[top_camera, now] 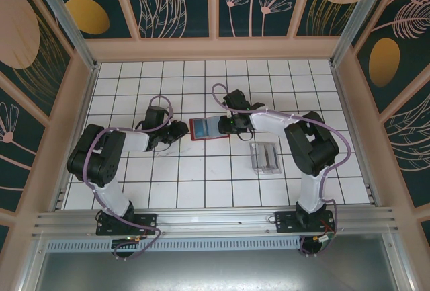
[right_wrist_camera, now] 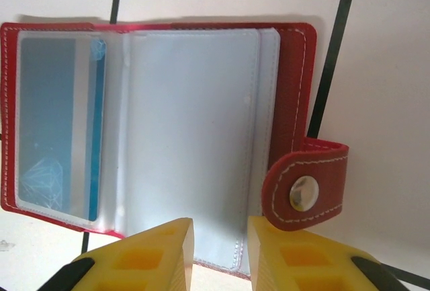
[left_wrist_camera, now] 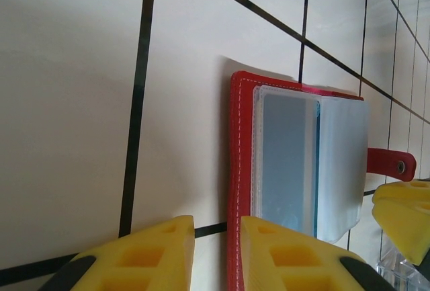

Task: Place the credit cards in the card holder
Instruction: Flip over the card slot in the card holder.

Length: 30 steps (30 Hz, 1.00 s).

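Both arms bend inward, flanking the open wallet (top_camera: 201, 130). Left gripper (left_wrist_camera: 218, 229) narrowly parted, empty; right gripper (right_wrist_camera: 220, 229) grip indeterminate.

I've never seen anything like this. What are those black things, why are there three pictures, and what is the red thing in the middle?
The two black machines are robot arms bolted to the near edge of a tiled table. The wide picture comes from a fixed camera above and behind them. The other two come from a camera on each wrist, so yellow fingers poke in at the bottom: the left gripper and the right gripper. On the table lies an open red card holder with clear pockets, one holding a bluish card, and nearby a clear slotted tray. Each gripper sits at an edge of the holder, fingers slightly apart; whether either pinches it, I cannot tell.
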Available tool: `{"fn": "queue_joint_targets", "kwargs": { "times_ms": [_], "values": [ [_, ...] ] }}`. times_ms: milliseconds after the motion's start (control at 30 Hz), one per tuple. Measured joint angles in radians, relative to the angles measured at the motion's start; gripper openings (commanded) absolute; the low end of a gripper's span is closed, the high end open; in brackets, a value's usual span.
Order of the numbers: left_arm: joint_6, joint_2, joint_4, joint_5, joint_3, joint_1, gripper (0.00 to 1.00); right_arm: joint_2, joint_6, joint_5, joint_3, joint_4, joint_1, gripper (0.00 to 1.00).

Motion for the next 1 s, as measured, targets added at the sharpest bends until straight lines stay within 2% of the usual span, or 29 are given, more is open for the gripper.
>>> {"fn": "queue_joint_targets", "kwargs": {
  "times_ms": [433, 1000],
  "values": [
    [0.0, 0.008, 0.002, 0.007, 0.0, 0.0, 0.24, 0.034, 0.004, 0.0, 0.005, 0.001, 0.006, 0.35],
    [0.0, 0.016, 0.013, 0.021, 0.0, 0.0, 0.23, 0.044, 0.014, -0.017, 0.014, 0.01, 0.013, 0.28]
  ]
}}
